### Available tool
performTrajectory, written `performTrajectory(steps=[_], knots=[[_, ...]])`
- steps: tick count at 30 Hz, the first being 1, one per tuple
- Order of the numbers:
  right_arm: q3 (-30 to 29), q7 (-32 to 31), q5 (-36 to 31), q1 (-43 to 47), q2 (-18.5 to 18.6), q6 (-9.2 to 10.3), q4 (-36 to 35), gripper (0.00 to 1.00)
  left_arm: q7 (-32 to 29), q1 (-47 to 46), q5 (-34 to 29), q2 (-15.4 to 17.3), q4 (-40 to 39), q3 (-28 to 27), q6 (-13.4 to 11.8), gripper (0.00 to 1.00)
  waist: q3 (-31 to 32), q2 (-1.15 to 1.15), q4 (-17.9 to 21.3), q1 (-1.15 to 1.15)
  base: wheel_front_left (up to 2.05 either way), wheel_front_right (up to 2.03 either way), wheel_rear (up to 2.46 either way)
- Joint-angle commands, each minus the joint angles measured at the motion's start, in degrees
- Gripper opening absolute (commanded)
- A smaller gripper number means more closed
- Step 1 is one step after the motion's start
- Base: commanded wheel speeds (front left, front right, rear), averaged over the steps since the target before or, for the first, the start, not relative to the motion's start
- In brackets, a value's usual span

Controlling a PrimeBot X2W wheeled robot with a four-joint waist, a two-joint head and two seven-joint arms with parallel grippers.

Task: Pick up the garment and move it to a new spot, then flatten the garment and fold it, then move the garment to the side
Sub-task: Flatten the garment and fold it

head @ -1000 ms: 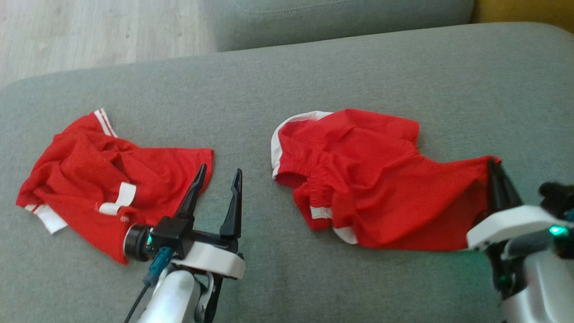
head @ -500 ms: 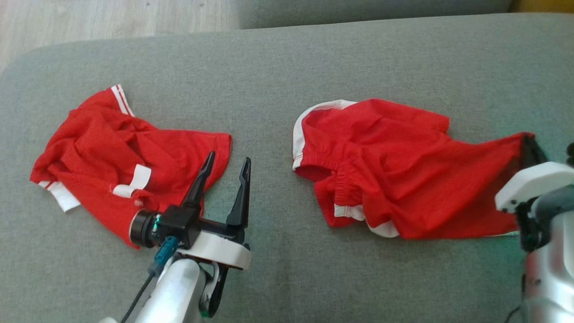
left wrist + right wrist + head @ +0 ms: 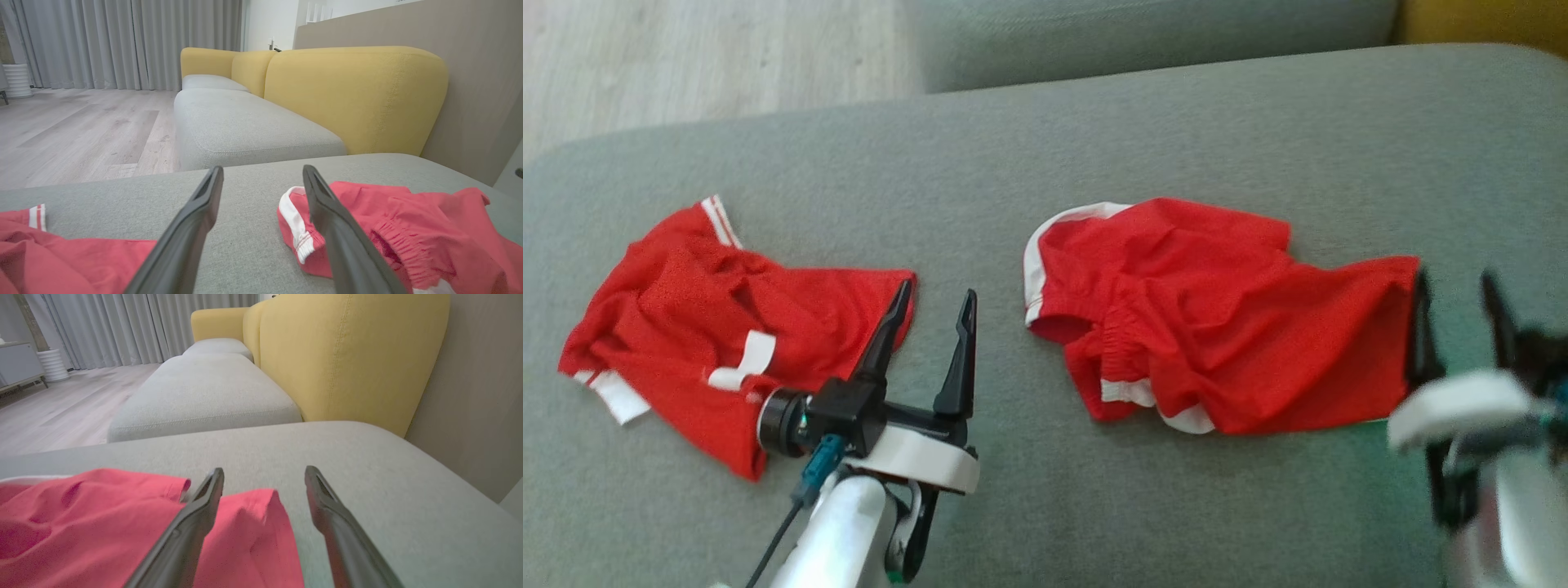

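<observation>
The garment (image 3: pixel 1217 327), red shorts with white trim, lies rumpled on the grey sofa cushion (image 3: pixel 1045 147), right of centre. My right gripper (image 3: pixel 1459 322) stands open just past its right edge, with nothing between its fingers. In the right wrist view the right gripper (image 3: pixel 264 470) hangs low over the cushion, and a loose corner of the garment (image 3: pixel 102 522) lies under its left finger. My left gripper (image 3: pixel 936 292) is open over bare cushion between two red pieces. The left wrist view shows the left gripper (image 3: pixel 262 169) open, with the garment (image 3: pixel 408 220) off to its right.
A second red garment (image 3: pixel 719 318) with white stripes lies crumpled at the cushion's left, beside my left gripper. Beyond the cushion's far edge is another grey seat (image 3: pixel 245 126) with a yellow backrest (image 3: pixel 355 94). Wood floor (image 3: pixel 686 57) lies at the far left.
My right gripper has opened and let go of the garment's right edge, which has dropped flat onto the cushion. The head camera shifted. My left gripper has stayed open in place.
</observation>
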State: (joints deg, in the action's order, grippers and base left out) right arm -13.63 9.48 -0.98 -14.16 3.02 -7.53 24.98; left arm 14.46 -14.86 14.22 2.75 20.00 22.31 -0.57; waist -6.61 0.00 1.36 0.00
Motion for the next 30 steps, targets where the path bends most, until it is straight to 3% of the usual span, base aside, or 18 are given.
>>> performTrajectory(steps=[1, 9, 14, 18, 30], knots=[[1.99, 1.0, 0.8, 1.02, 0.05, 0.04, -2.86, 1.0, 0.54, -0.72, 0.31, 0.13, -2.02, -1.59, -0.22, 1.0, 1.04, 0.0, 1.04, 0.0, 0.0, 0.0, 0.0], [4.43, 1.81, 5.34, 11.21, -0.12, 0.04, -8.43, 1.0, 0.54, 0.98, 1.88, 0.13, -2.12, 0.15, 0.72, 1.0, 1.91, 0.0, 3.01, 0.0, 0.0, 0.0, 0.0], [4.71, 1.85, 6.73, 11.18, -0.13, 0.04, -9.4, 1.0, -0.19, 0.57, 4.21, 0.13, -0.08, 3.64, 3.91, 1.0, 1.35, 0.0, 4.17, 0.0, 0.0, 0.0, 0.0], [4.87, 1.82, 7.12, 10.56, -0.13, 0.04, -9.59, 1.0, -4.14, -0.5, 5.6, 0.13, 1.89, 8.52, 6.57, 1.0, 0.3, 0.0, 5.1, 0.0, 0.0, 0.0, 0.0], [6.37, 2.33, 7.8, 9.25, -0.13, 0.04, -8.44, 1.0, -8.74, -4.06, 8.93, 0.8, 6.54, 12.56, 7.8, 1.0, -2.43, 0.0, 7.93, 0.0, 0.0, 0.0, 0.0]])
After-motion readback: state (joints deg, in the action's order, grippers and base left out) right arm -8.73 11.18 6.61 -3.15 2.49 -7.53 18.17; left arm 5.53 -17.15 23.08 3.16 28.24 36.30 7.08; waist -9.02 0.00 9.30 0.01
